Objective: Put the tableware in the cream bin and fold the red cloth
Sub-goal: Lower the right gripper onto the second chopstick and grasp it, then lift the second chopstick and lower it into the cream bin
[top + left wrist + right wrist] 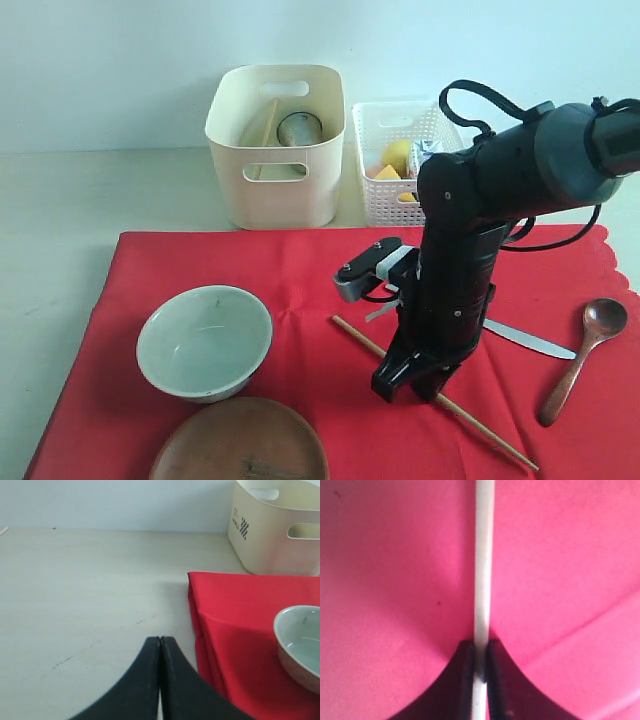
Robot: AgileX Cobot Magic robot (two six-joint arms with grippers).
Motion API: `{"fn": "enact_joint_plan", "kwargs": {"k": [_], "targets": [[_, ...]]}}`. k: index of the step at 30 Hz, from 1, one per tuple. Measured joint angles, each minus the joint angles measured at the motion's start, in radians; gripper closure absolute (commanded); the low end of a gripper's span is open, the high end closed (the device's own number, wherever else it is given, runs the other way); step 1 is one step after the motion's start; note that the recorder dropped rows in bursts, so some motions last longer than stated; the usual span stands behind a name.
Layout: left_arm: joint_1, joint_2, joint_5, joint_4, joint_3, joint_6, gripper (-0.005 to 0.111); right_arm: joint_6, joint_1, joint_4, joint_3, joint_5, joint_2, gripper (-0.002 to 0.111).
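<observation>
The chopstick (490, 440) lies flat on the red cloth (300, 270), and the right hand (415, 385) is down on it, its two fingers pressed together against the stick's sides at roughly mid-length. The right wrist view shows the same chopstick (482, 570) running straight out from between the closed fingers of the right hand (480, 650), so the grip sits square across the long axis. That axis runs on a slant: one end points out past the hand toward the bowl (204, 340), the other toward the near edge of the cloth.

The cream bin (275, 190) stands on the counter (60, 220) beyond the hand, off the far edge of the cloth, with a cup (299, 128) and another wooden stick inside. I judge the coming move to be a lift and a carry away from the robot toward it. Held at the middle, the stick should stay level.

The left hand (160, 642) is closed on nothing, over bare counter beside the cloth, well away from the chopstick.
</observation>
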Motion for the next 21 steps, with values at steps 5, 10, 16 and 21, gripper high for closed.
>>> {"fn": "enact_joint_plan", "kwargs": {"k": [5, 10, 16, 21], "targets": [[0.000, 0.000, 0.000, 0.000, 0.000, 0.000, 0.107, 0.008, 0.000, -0.003, -0.023, 0.033, -0.049, 0.108], [0.000, 0.000, 0.000, 0.000, 0.000, 0.000, 0.107, 0.010, 0.000, -0.005, -0.034, 0.040, -0.130, 0.108], [0.000, 0.000, 0.000, 0.000, 0.000, 0.000, 0.107, 0.025, 0.000, -0.005, -0.034, -0.014, -0.268, 0.108], [0.000, 0.000, 0.000, 0.000, 0.000, 0.000, 0.107, 0.030, 0.000, 0.037, -0.034, -0.141, -0.384, 0.108]]}}
